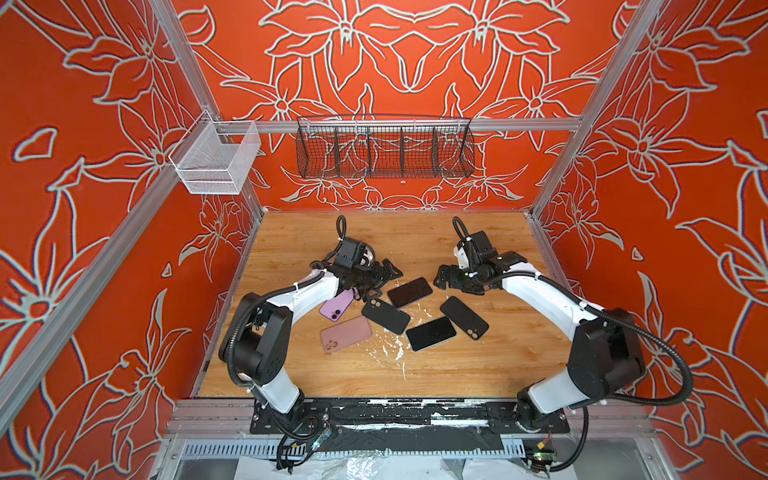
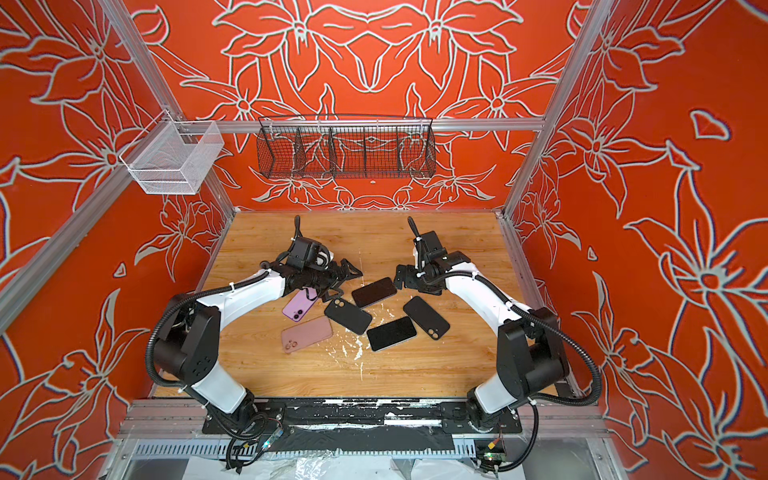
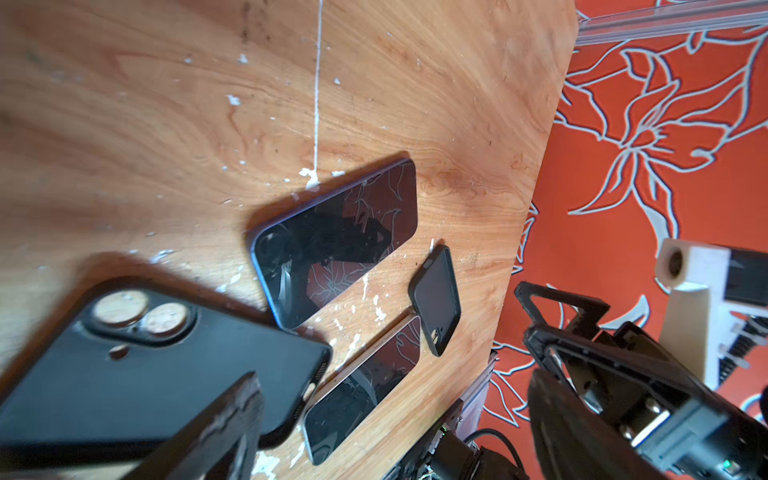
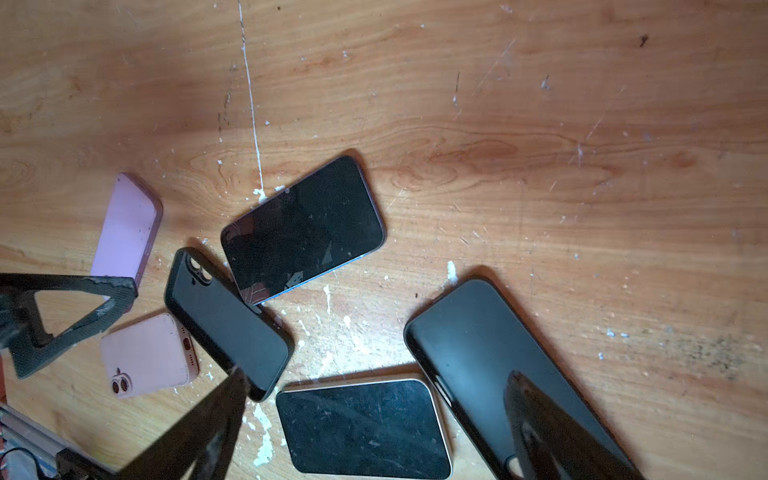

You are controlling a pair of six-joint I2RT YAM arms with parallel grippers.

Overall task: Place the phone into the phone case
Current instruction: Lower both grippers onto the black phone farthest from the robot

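The wooden tabletop fills the lower middle of both top views. At its centre the left fingers and right fingers face each other, both pairs spread wide and empty. Below and between them lies a dark phone, screen up. A second phone lies lower, between two black cases. A purple phone and a pink case lie left of centre.

Black wire basket, white mesh basket
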